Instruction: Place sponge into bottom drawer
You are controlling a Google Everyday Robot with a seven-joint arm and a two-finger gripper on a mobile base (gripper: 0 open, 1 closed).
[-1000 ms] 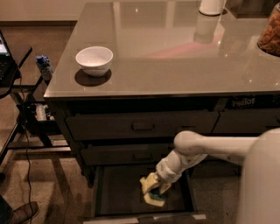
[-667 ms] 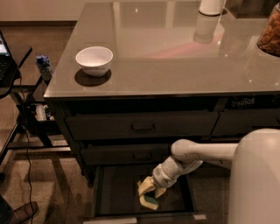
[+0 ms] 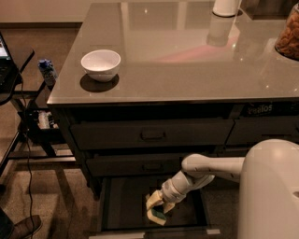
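The bottom drawer (image 3: 126, 205) of the left column is pulled open, with a flat dark interior and a pale front edge. My white arm reaches down into it from the right. My gripper (image 3: 157, 206) is inside the drawer, low over its floor, near the middle. The sponge (image 3: 157, 215), yellow with a dark green face, is at the fingertips, close to or on the drawer floor. The fingers still hold it.
A white bowl (image 3: 101, 64) stands on the grey counter (image 3: 187, 56) at the front left. Two closed drawers (image 3: 149, 135) sit above the open one. A white cylinder (image 3: 226, 6) stands at the back. A side table with cables (image 3: 28, 116) is at the left.
My gripper has moved lower and slightly left inside the bottom drawer, carrying the sponge down toward the drawer floor.
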